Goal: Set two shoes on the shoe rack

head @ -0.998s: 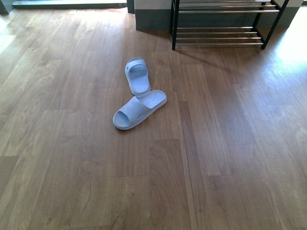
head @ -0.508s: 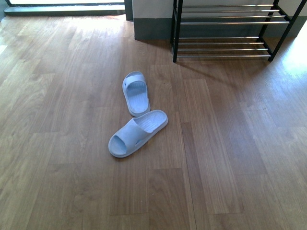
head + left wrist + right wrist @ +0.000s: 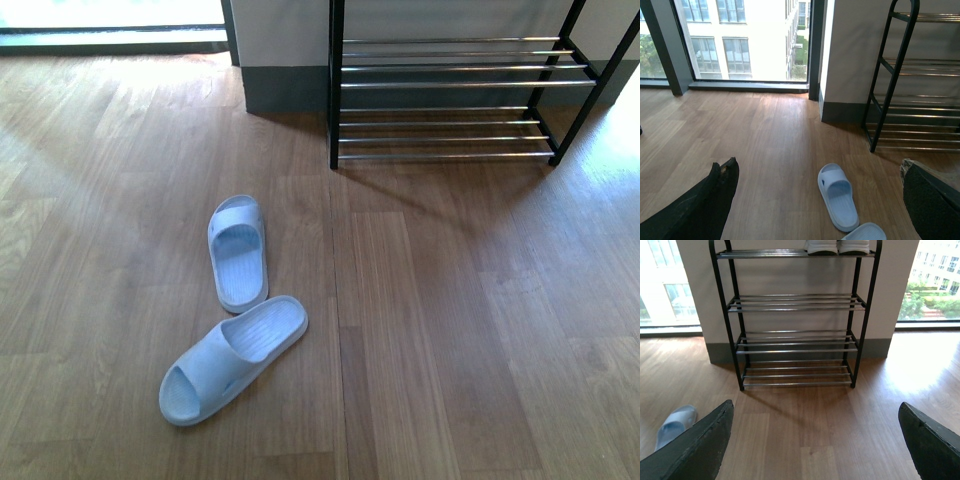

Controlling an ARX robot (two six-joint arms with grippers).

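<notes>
The far slipper (image 3: 238, 252) and near slipper (image 3: 232, 358) lie touching on the floor (image 3: 450, 330), well short of the shoe rack (image 3: 450, 85), so the left gripper (image 3: 817, 170) and right gripper (image 3: 816, 409) hang spread wide and empty, seemingly ready to pick

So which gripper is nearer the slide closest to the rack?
Left, probably. Left gripper: slide just ahead, between its open jaws. Right gripper: faces the shoe rack, slide off to one side.

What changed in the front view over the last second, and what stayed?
The camera seems to have come closer: the farther slide, nearer slide and shoe rack all shifted down-left in frame and look bigger. Nothing was taken hold of; the slides keep their arrangement on the floor.
</notes>
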